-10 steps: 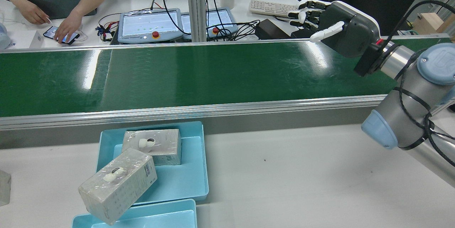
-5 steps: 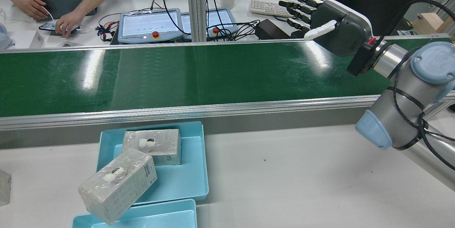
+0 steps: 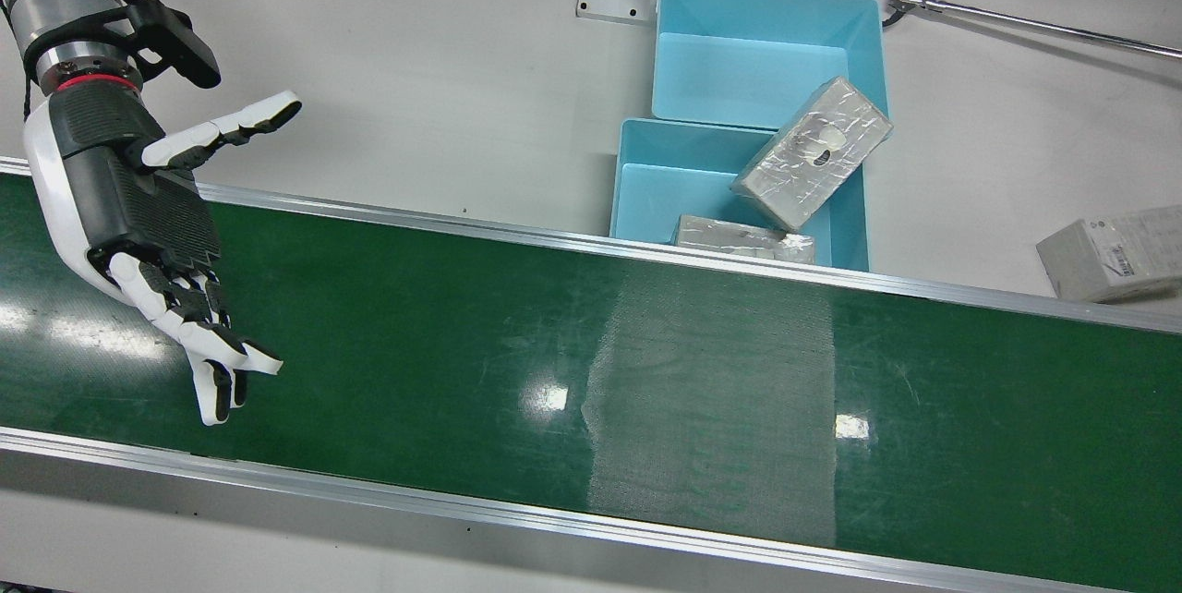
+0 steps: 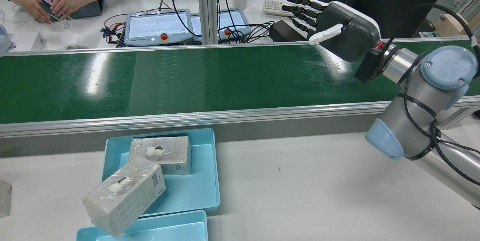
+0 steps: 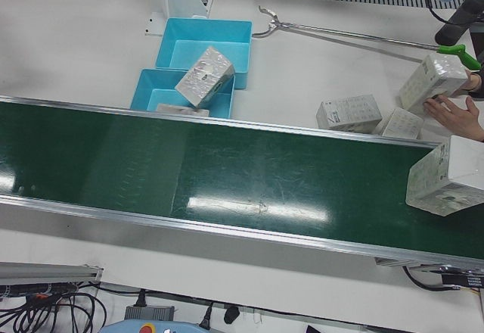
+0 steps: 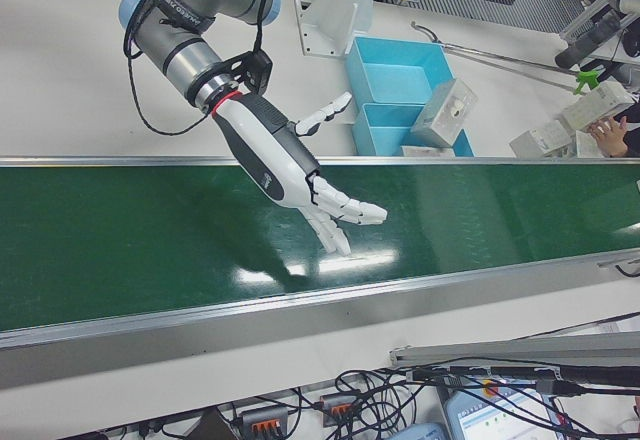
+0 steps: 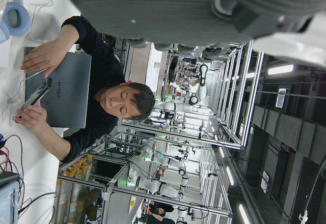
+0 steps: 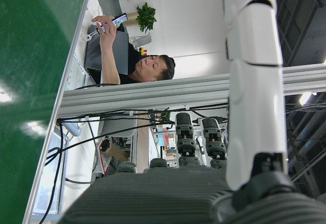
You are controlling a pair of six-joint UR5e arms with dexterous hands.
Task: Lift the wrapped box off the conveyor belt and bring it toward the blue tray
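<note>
A plastic-wrapped box (image 5: 449, 175) stands on the green conveyor belt (image 5: 227, 174) at the far right end of the left-front view, far from both hands. My right hand (image 4: 335, 27) hovers open over the belt's other end, fingers spread and holding nothing; the front view (image 3: 138, 214) and right-front view (image 6: 290, 170) show it too. Two blue trays (image 3: 646, 177) sit beside the belt. One wrapped box (image 3: 813, 154) leans across their shared rim, another (image 3: 743, 237) lies inside. My left hand (image 7: 193, 5) shows only as a grey palm edge in its own camera.
Loose boxes (image 5: 349, 113) lie on the white table near a person's hand (image 5: 457, 115) that holds one. A long reacher tool (image 3: 1016, 20) lies behind the trays. Beyond the belt are teach pendants (image 4: 157, 27), cables and a seated person (image 4: 56, 4).
My right hand has slid left along the belt's far side and its fingers have straightened from curled to spread. The person at the desk lifted a phone off the table.
</note>
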